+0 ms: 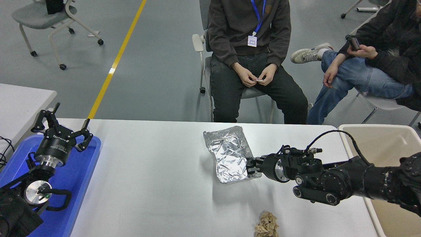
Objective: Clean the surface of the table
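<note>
The table surface (158, 184) is a wide matte white top. A crumpled sheet of silver foil (228, 153) hangs a little above it, right of centre, casting a shadow below. My right gripper (250, 167) is shut on the foil's right edge, with the arm reaching in from the right. A crumpled brown paper ball (266, 225) lies near the front edge. My left gripper (61, 126) stands open over the blue tray (79, 177) at the left, parked.
A beige bin (383, 148) stands at the table's right end. Two people sit on chairs beyond the far edge, their hands in their laps or holding a phone. A smaller white table (19, 102) shows at the left.
</note>
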Controlling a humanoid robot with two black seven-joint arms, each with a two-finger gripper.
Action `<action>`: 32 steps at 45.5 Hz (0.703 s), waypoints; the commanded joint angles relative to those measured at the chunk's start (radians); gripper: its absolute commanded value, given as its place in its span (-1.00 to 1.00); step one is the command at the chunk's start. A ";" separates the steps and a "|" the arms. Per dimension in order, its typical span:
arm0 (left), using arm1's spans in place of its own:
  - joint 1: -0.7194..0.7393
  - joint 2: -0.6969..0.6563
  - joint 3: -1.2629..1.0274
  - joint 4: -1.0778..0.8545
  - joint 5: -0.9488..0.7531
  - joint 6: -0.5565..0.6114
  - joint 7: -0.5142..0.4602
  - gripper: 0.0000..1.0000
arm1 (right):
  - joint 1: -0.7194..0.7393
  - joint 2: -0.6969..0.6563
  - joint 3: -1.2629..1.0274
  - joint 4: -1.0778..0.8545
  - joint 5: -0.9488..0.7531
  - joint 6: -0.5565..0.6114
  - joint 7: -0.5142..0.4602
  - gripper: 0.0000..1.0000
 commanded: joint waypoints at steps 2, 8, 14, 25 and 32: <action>0.001 0.000 0.000 0.000 0.000 0.000 0.001 1.00 | 0.067 -0.114 0.002 0.139 0.007 0.003 -0.002 -1.00; 0.001 0.000 0.001 0.000 0.000 0.000 0.000 1.00 | 0.084 -0.188 0.002 0.260 0.007 0.003 -0.007 -1.00; -0.001 0.000 0.000 0.000 0.000 0.000 0.000 1.00 | 0.121 -0.259 0.002 0.354 0.007 0.003 -0.009 -1.00; 0.001 0.000 0.000 0.000 0.000 0.000 0.000 1.00 | 0.213 -0.368 0.002 0.473 0.008 0.008 -0.006 -1.00; 0.001 0.000 0.001 0.000 0.000 0.000 0.000 1.00 | 0.256 -0.426 0.002 0.524 0.008 0.027 -0.002 -1.00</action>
